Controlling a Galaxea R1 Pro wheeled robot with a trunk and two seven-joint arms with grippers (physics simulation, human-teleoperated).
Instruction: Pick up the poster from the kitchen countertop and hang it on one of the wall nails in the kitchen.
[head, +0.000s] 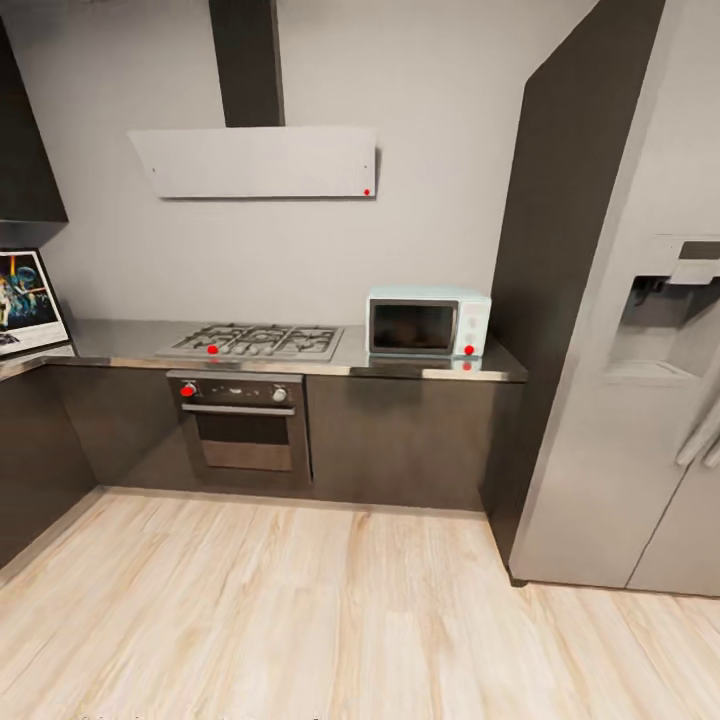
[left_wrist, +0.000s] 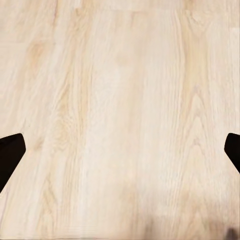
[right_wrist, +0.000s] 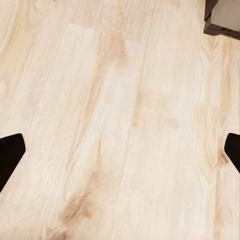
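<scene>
The poster (head: 27, 301) stands leaning at the far left edge of the head view, on the left branch of the kitchen countertop (head: 120, 338); its dark picture with colourful figures and white border is partly cut off by the frame. The left gripper (left_wrist: 120, 155) is open, its two dark fingertips wide apart at the picture's edges over pale wooden floor. Likewise open, the right gripper (right_wrist: 120, 155) hangs over the same floor with nothing between its fingers.
A gas hob (head: 255, 342) and oven (head: 240, 425) sit in the back counter run, a pale blue microwave (head: 428, 323) to their right. A tall grey fridge (head: 640, 330) stands at right. A hood (head: 258, 160) hangs above. Wooden floor (head: 300, 610) stretches in front.
</scene>
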